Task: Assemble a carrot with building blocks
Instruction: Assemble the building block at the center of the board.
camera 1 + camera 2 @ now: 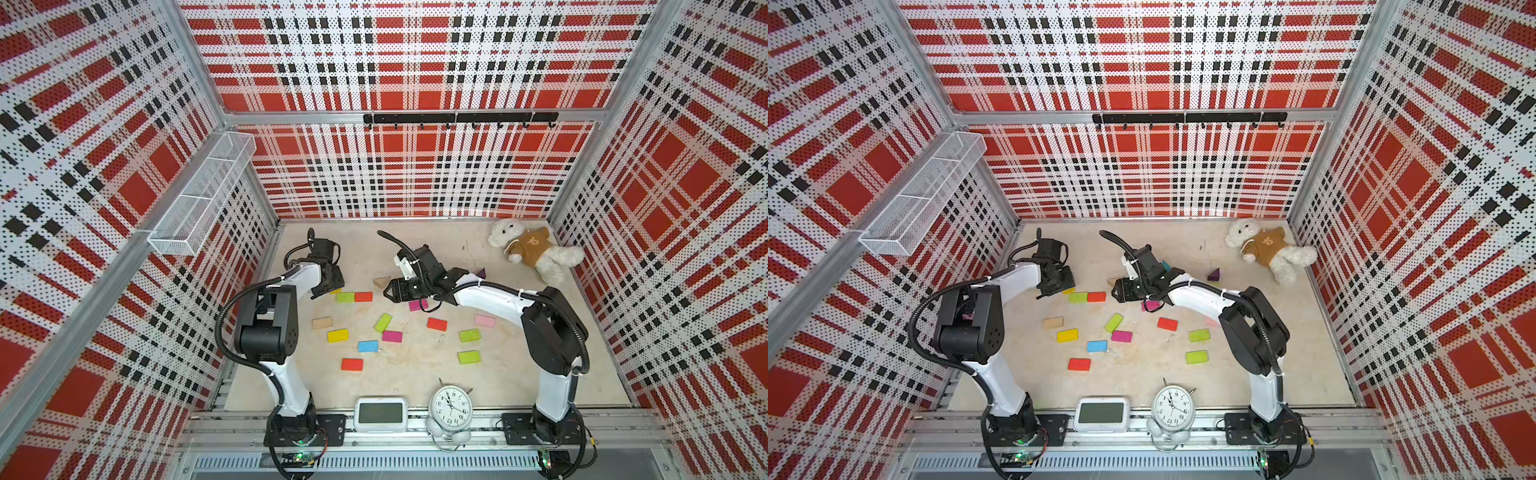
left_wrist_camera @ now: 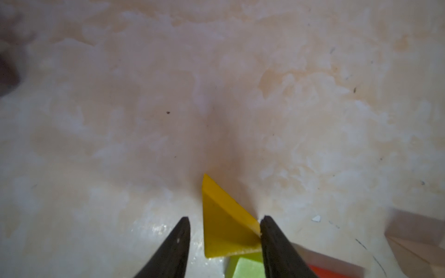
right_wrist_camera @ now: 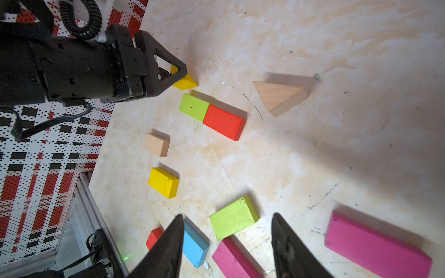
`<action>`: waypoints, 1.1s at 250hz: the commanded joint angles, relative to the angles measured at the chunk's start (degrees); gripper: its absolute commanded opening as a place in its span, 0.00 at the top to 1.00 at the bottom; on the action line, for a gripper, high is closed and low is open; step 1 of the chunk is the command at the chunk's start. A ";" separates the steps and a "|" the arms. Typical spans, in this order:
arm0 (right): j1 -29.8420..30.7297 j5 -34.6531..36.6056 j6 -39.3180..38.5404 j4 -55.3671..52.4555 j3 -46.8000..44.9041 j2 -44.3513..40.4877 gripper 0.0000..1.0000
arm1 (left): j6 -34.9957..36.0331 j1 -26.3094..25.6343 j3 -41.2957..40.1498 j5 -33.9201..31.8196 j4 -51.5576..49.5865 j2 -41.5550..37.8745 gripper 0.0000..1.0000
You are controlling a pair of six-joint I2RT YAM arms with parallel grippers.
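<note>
A yellow wedge lies on the table between the jaws of my left gripper. One finger touches its corner and a gap stays at the other finger, so the gripper is open. Just beside the wedge, a lime brick and a red-orange brick lie end to end. A plain wood wedge sits a little past them. My right gripper hovers open and empty above a lime brick, with blue and magenta bricks close by. In both top views the grippers face each other.
Loose bricks lie scattered mid-table: wood, yellow, red-orange, pink, lime. A purple wedge lies behind the right arm. A teddy bear is at the back right. An alarm clock and a white display stand at the front edge.
</note>
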 commanded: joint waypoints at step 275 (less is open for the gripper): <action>-0.60 -2.62 2.04 3.11 0.26 1.41 0.42 | -0.14 -2.30 -1.25 -1.34 -0.89 -2.82 0.54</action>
